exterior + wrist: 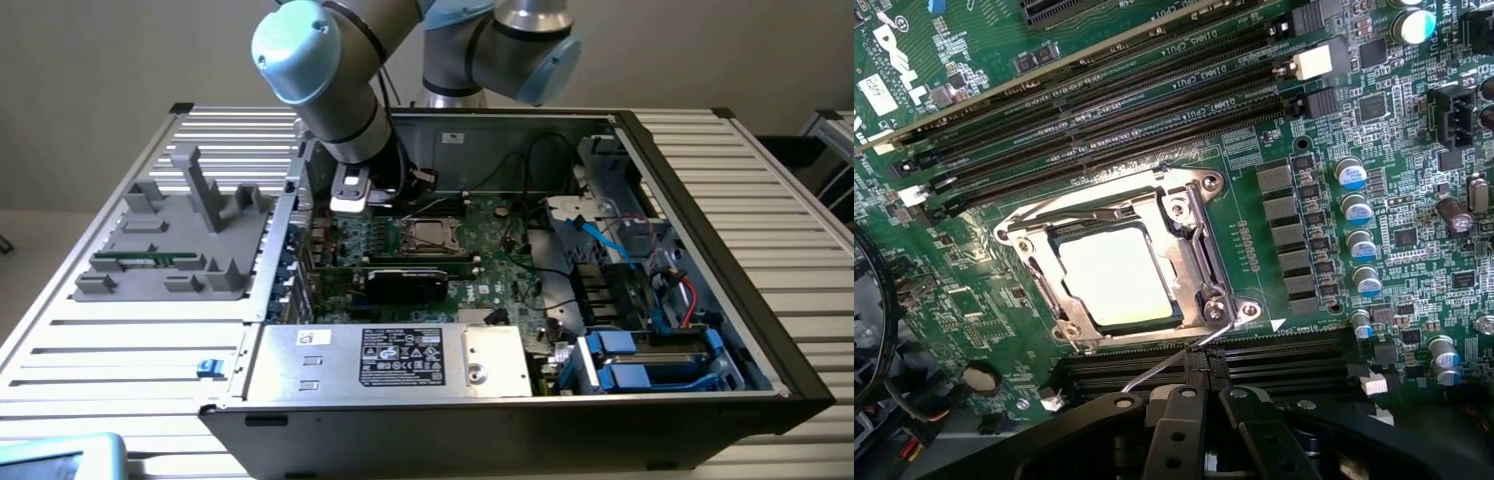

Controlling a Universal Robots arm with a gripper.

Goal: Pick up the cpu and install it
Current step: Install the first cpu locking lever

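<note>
- Now the cpu (pixel 1116 275) lies flat inside the socket (pixel 1196 240), pale metal top up and ringed by the metal frame.
- The gripper (pixel 1199 392) hangs over the board (pixel 974 330) just beside the socket, jaws pressed together.
- A thin wire lever (pixel 1164 368) runs from the socket's corner toward the fingertips.
- In the exterior view the arm (pixel 334 90) reaches down into the open case (pixel 707 200).

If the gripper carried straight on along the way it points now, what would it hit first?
The gripper would most likely meet the black memory slots beside the socket, or the thin socket lever just ahead of its tips, not the cpu seated there. Depth is unclear.
</note>
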